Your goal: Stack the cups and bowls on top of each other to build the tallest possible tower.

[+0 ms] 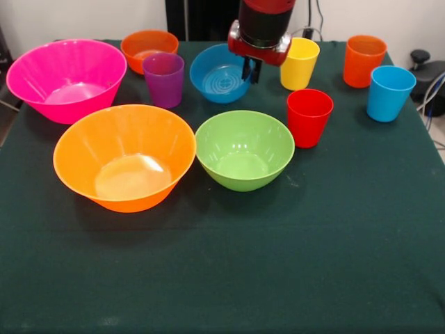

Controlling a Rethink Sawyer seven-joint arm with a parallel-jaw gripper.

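Observation:
Nothing is stacked; every piece stands alone on the dark green table (292, 264). At the front are the large orange bowl (125, 156) and the green bowl (244, 149), with the pink bowl (66, 80) at the left. Behind them stand a small orange bowl (148, 49), the purple cup (164, 80) and a small blue bowl (215, 75). To the right are the red cup (309, 117), yellow cup (299, 64), orange cup (364, 61) and light blue cup (390, 93). My gripper (251, 69) hangs over the blue bowl's right rim, beside the yellow cup, gripping that rim.
A black device (421, 61) and cables (434, 94) lie off the table's right edge. The table's near half carries nothing in front of the two front bowls.

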